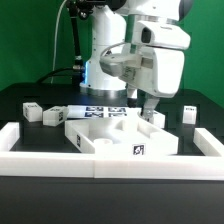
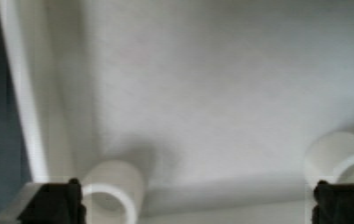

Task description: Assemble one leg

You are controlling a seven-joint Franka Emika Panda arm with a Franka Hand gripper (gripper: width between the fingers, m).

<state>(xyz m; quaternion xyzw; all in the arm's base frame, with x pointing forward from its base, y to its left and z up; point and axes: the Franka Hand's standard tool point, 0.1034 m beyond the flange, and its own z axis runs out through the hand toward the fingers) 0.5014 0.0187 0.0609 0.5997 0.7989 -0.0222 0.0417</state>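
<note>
Small white legs with black-and-white tags stand on the black table: two at the exterior view's left (image 1: 32, 112) (image 1: 52, 117) and one at its right (image 1: 188, 114). My gripper (image 1: 148, 108) hangs low over the large flat white plate (image 1: 108, 130). In the wrist view the gripper (image 2: 202, 205) is open and empty, its dark fingertips (image 2: 58, 204) wide apart just above the plate (image 2: 209, 90). Two round white sockets (image 2: 117, 186) (image 2: 344, 160) of the plate lie near the fingertips. No leg shows in the wrist view.
The marker board (image 1: 104, 110) lies behind the plate, at the arm's base. A raised white frame (image 1: 110, 162) runs along the table's front and sides, with the tagged white plate (image 1: 139, 150) by its front rail.
</note>
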